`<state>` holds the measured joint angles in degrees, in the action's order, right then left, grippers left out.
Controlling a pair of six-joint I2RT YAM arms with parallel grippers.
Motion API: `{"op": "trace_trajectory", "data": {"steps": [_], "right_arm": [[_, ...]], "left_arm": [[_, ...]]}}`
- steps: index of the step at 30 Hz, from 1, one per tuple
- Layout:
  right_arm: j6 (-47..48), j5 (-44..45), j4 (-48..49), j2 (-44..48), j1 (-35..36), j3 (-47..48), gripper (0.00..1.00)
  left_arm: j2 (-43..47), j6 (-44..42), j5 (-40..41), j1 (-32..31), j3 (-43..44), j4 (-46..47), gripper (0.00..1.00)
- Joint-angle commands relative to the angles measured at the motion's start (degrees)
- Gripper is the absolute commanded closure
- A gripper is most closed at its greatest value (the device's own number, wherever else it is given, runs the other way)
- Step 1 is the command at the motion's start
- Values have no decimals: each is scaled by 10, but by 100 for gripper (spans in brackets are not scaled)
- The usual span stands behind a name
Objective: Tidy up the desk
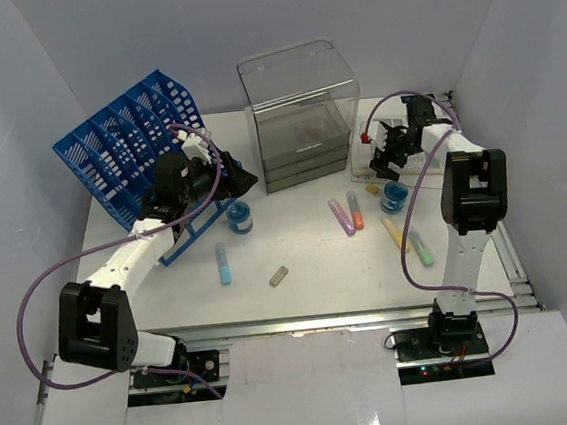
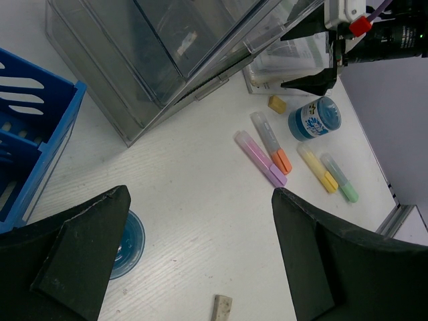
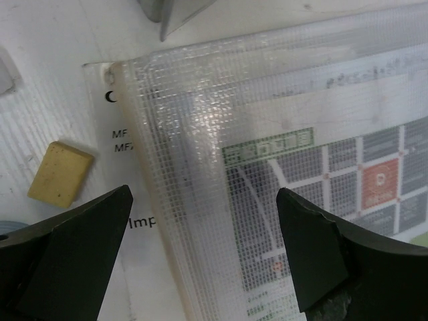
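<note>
Right gripper (image 3: 204,200) spread wide, empty, over mesh pouch (image 3: 281,120) at desk's (image 1: 311,290) 2 o'clock. Left gripper (image 2: 200,194) likewise wide and empty. Risk: flat pouch slides, jaws pinch nothing.

This is a robot-lab test cell staged as an office, with a white desk (image 1: 300,281) boxed in by pale walls (image 1: 13,118), two cabled arms (image 1: 118,267) bolted at the metal rail (image 1: 304,323) along its near edge, and a blue file rack (image 1: 122,153), clear drawer box (image 1: 299,111) and highlighters (image 1: 355,210) on top.
</note>
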<state>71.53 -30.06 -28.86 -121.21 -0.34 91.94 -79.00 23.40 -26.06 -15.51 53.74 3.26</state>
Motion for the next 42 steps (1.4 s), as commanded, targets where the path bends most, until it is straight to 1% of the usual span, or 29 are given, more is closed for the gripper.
{"op": "trace_trajectory", "data": {"steps": [1,4,6,9,12,15,19,21,23,25,27,28,31,35,37,40,42], "right_arm": [[41,-8,-12,22,3,-25,4],[32,7,-2,13,20,-26,5],[12,15,22,9,22,-27,7],[-7,15,35,1,22,-16,14],[-10,13,23,-12,21,-3,25],[-1,14,-8,-30,22,13,39],[14,12,-28,-37,22,4,54],[16,8,-31,-35,22,-6,62],[17,1,-36,-31,21,-12,73],[14,-5,-34,-23,21,-20,80],[3,-12,-32,-13,18,-26,85],[-3,-18,-31,-10,16,-27,89],[-27,-48,-28,18,4,-39,92],[-59,-98,-20,75,-44,-61,92],[-78,-124,-18,106,-61,-69,92],[-103,-177,-19,146,-91,-75,92],[-117,-204,-19,171,-106,-84,92]], "left_arm": [[17,0,-5,-1,19,5,2],[17,0,-5,-1,18,5,2],[17,-1,-4,-1,18,5,2],[15,-1,-3,-1,17,5,2],[13,-1,-4,-1,17,5,2],[14,0,-5,-1,17,6,2],[12,2,-8,-1,17,8,2],[11,10,-26,-1,12,22,2],[8,23,-46,-1,5,39,2],[4,35,-63,-4,0,53,2],[-1,48,-73,-10,-5,68,2],[-2,52,-79,-14,-8,72,2],[-8,86,-95,-35,-22,117,2],[-25,155,-93,-74,-46,169,3],[-40,196,-87,-88,-54,201,8],[-61,282,-77,-112,-61,248,15],[-67,322,-44,-141,-62,269,15]]}}
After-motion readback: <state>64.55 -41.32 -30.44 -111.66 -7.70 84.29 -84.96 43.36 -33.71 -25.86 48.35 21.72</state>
